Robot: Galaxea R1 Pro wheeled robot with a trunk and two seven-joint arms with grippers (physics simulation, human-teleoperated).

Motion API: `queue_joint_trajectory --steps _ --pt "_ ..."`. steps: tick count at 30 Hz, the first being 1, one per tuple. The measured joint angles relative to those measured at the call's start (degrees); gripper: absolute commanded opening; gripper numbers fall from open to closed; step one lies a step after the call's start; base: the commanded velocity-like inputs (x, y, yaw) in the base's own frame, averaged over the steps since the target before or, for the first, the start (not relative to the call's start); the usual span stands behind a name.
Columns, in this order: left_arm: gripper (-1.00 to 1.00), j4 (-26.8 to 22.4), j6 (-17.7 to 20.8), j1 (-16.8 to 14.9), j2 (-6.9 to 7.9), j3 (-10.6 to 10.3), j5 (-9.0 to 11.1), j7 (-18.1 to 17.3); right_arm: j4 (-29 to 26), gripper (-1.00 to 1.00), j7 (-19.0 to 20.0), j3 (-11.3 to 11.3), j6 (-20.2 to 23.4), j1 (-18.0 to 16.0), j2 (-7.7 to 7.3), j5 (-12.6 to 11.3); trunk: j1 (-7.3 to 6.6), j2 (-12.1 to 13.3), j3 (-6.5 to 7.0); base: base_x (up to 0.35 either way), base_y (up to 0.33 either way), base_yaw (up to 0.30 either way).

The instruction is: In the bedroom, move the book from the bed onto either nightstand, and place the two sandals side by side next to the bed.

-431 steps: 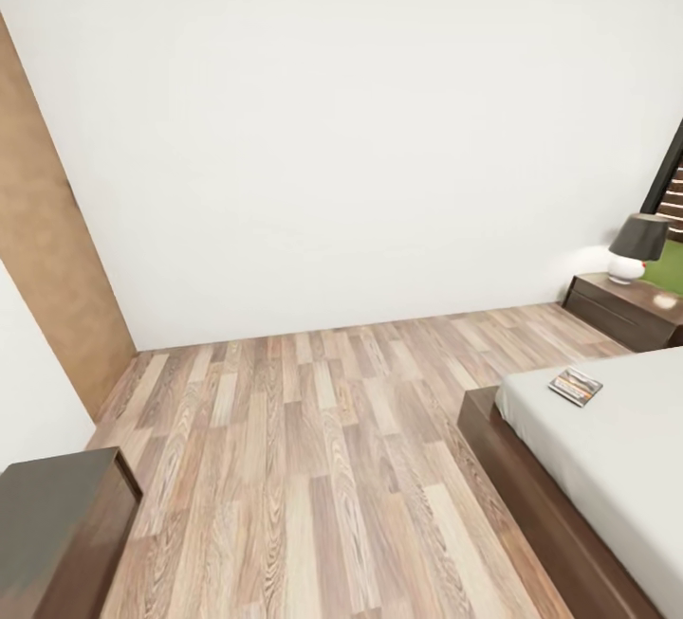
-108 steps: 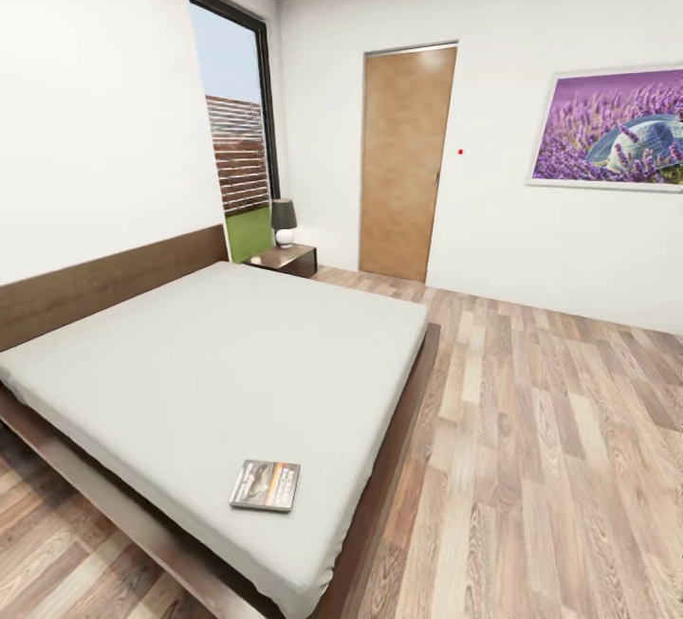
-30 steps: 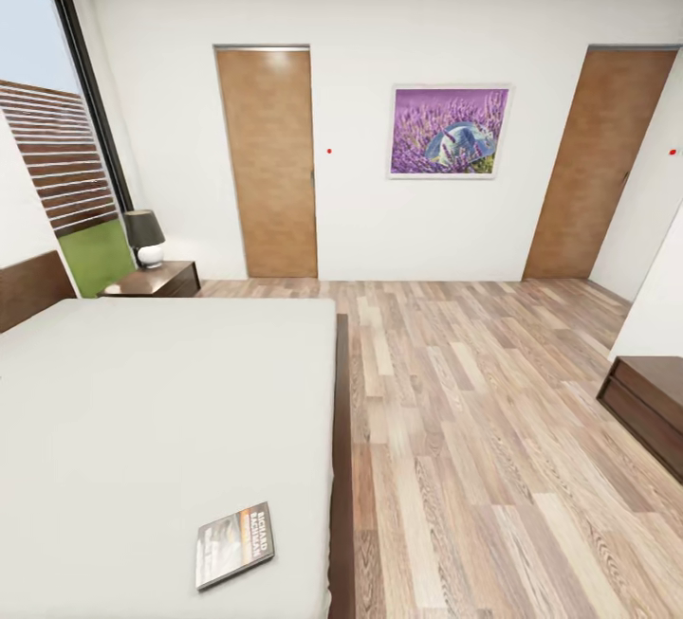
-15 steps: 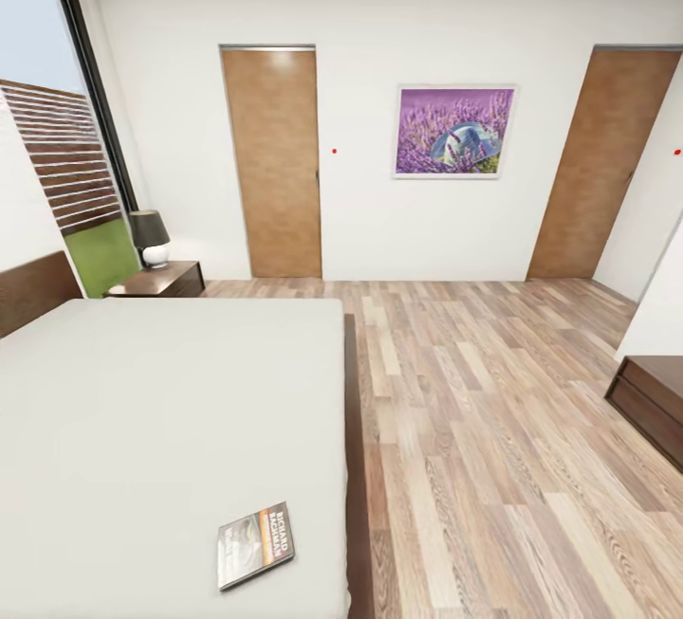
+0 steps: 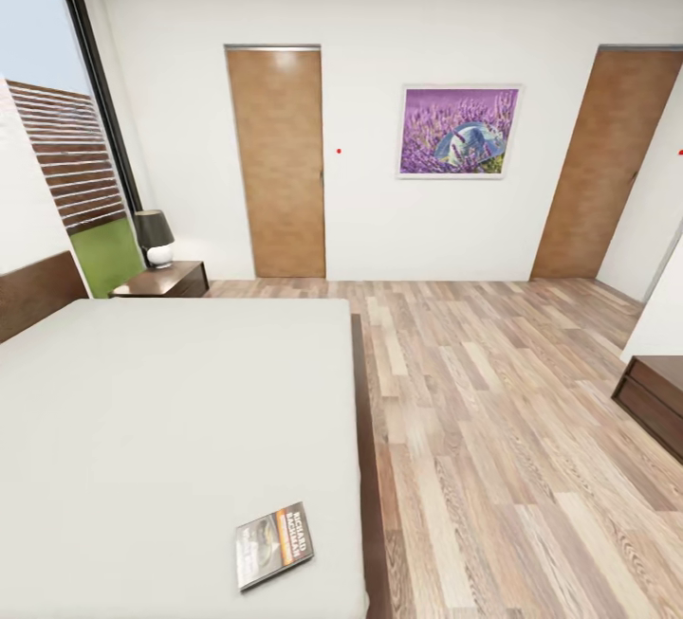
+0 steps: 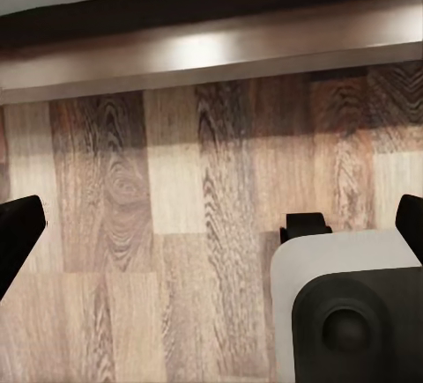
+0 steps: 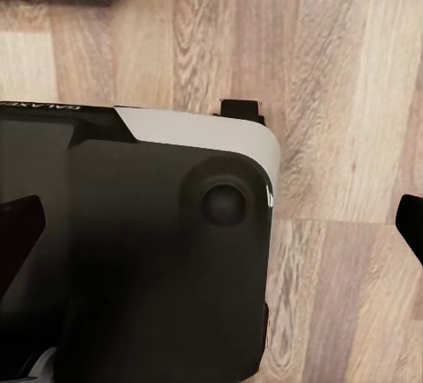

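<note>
Approaching: the head view has slid a little since half a second ago, so the book (image 5: pixel 274 545) and the bed (image 5: pixel 171 410) sit further toward the right of the picture; that is the camera turning with the robot, not the things moving.
Meaning for the task: by my reading the robot is still lining itself up at the foot of the bed, and no part of the task is done yet.
Book, place: it lies flat on the light-grey mattress, near the foot corner and just beside the mattress edge that faces the open floor (image 5: pixel 493 429).
Book, look: thin paperback, dark cover with a grey-and-orange picture and white block lettering on one half, turned at a slant to the mattress edge.
Nightstand: one nightstand (image 5: pixel 163 280) stands at the far head corner of the bed, by the tall window (image 5: pixel 57 154), well apart from the book; a lamp (image 5: pixel 155 238) with a dark shade sits on it.
Room: two brown doors, the nearer door (image 5: pixel 277 162) to the left of the purple picture (image 5: pixel 461 131).
Other furniture: a dark wood cabinet (image 5: pixel 655 401) at the right edge.
Left claw (image 6: pixel 220 224): its two dark fingertips show at opposite edges of the left wrist view, spread wide, nothing between them but floor and the bed's dark base.
Right claw (image 7: pixel 220 224): likewise spread wide and empty, above the robot's own base and the planks.
</note>
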Motion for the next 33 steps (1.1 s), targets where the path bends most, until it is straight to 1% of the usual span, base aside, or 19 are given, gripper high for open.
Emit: queue_joint_trajectory --steps 11,21,33 --pt "1.00 0.00 -0.03 0.00 0.00 0.01 0.00 0.00 0.05 1.00 -0.01 0.00 0.01 0.00 0.00 -0.15 0.00 0.00 0.00 0.000 0.124 0.000" --pt "1.00 0.00 -0.05 0.00 0.00 -0.01 0.00 -0.01 0.06 1.00 0.00 0.00 -0.01 0.00 -0.06 -0.24 0.00 0.00 0.00 0.000 0.170 -0.011" --pt "1.00 0.00 -0.08 0.00 0.00 -0.04 0.00 -0.01 0.06 1.00 0.00 0.00 -0.02 0.00 -0.07 0.07 0.00 0.00 -0.04 0.000 0.038 -0.020"
